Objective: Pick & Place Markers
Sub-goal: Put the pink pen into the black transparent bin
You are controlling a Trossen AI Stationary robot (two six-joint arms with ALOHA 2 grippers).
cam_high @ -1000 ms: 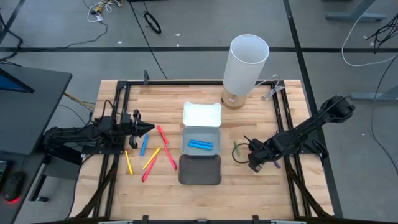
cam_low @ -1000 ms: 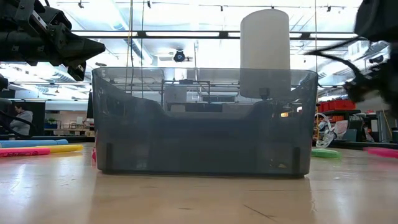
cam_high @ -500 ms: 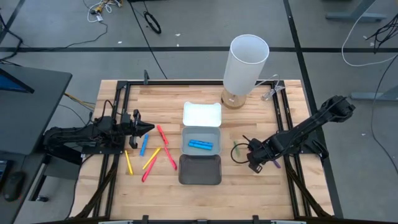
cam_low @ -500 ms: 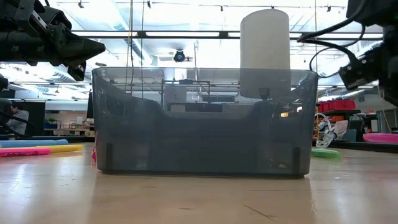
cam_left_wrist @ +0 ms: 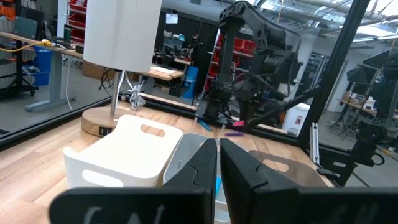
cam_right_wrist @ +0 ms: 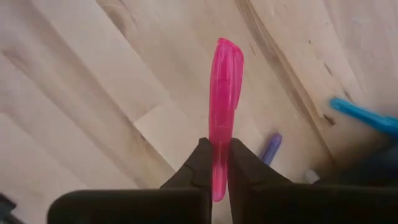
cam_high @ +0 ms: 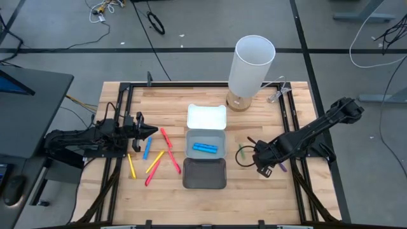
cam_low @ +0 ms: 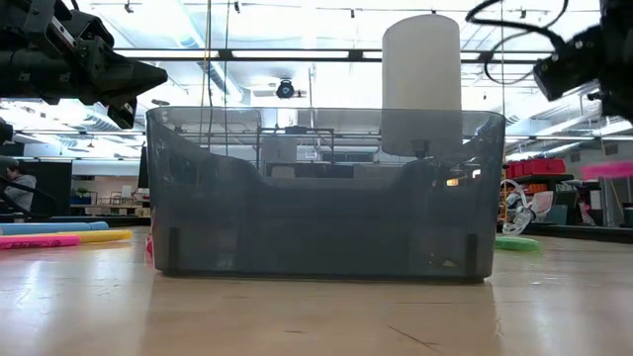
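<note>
— Where is the pink marker (cam_right_wrist: 224, 99)?
— Pinched near one end in my right gripper (cam_right_wrist: 214, 163), clear above the tabletop (cam_right_wrist: 81, 93), right of the grey tray (cam_high: 205, 147).
— The risk?
— Most of it overhangs; a swing could twist it loose. My left gripper (cam_left_wrist: 217, 163), closed and empty, waits.

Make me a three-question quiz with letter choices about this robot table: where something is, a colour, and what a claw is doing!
1. Where does the short blue marker lie?
A. in the middle pale grey tray
B. in the white tray
C. on the floor

2. What colour is the thin marker in the right claw?
A. yellow
B. pink
C. green

3. What is the left claw doing?
A. holding a marker
B. spread wide
C. shut, empty

Answers:
1 A, the high view shows it there.
2 B, the right wrist view shows pink between the fingers.
3 C, its fingers meet with nothing between.
</note>
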